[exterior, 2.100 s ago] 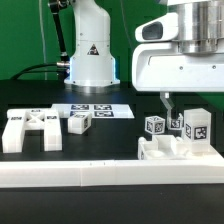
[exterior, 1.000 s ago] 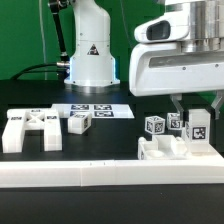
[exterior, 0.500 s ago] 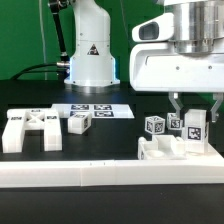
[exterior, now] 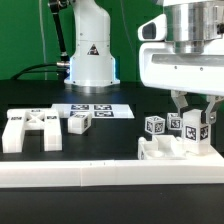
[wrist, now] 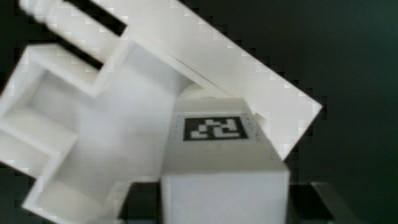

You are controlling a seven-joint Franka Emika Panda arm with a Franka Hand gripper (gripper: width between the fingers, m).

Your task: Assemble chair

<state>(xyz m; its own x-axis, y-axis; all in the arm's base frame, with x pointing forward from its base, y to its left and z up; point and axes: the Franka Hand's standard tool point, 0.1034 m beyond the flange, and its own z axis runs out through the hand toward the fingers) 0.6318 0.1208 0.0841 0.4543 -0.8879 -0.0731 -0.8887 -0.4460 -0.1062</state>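
Gripper: my gripper (exterior: 194, 119) is partly open, with a finger (exterior: 178, 108) on each side of the upright leg's top. They hold it.
Upright leg: the upright leg (exterior: 197, 131) stands between my fingers with its tag facing the exterior camera. In the wrist view its tagged face (wrist: 221, 128) sits right under me.
Base piece: the white base piece (exterior: 160, 151) lies directly below me, and the leg stands on it.
Tagged cubes: two tagged cubes (exterior: 155, 126) stand just beside me toward the exterior view's left, on the table behind the base piece.
H-shaped piece: the H-shaped piece (exterior: 28, 131) lies well away from me, toward the exterior view's left.
Small cube: the small cube (exterior: 80, 123) lies between that piece and me.
Marker board: the marker board (exterior: 92, 111) lies flat behind the small cube.
Border frame: the border frame (exterior: 90, 176) runs along the near edge, below me.
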